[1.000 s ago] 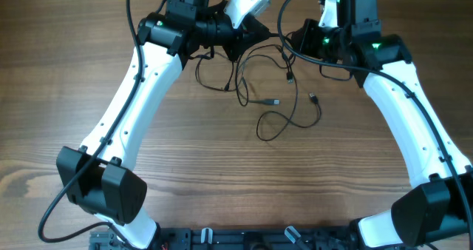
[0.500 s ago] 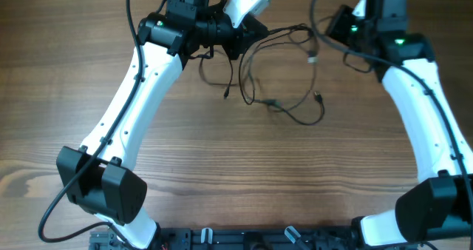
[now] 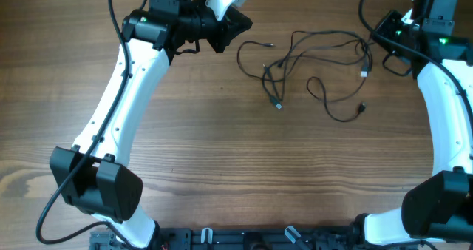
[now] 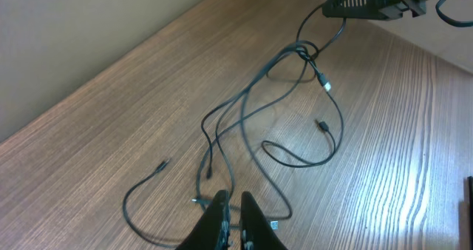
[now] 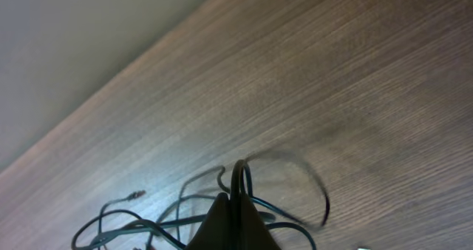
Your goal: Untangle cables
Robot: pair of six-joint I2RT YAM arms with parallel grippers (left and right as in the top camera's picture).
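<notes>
Overhead view: the right fingers [image 3: 377, 37] are closed on one end of the cables [image 3: 283, 63] at the far right of the wooden surface [image 3: 222, 154]. The cables are a loose web of thin black cords spread over the far middle of the surface. The left fingers [image 3: 235, 24] hover just left of the web, apart from it. To do this step well, the right side should probably hold firm. The left should take one single strand near a plug, not at a crossing, and draw it away slowly so the loops slide apart rather than tighten. The left arm [image 3: 126, 95] stretches from the near left corner with its wrist turned toward the cords. The right arm [image 3: 447, 109] rises along the right edge.

Left wrist view: the left fingers [image 4: 220, 211] are nearly together, with no cord seen between them. The cables [image 4: 304, 52] lie ahead, crossing several times.

Right wrist view: the right fingers [image 5: 222, 220] are pinched tight, and a loop of the cables [image 5: 240, 177] stands out of their tips.
</notes>
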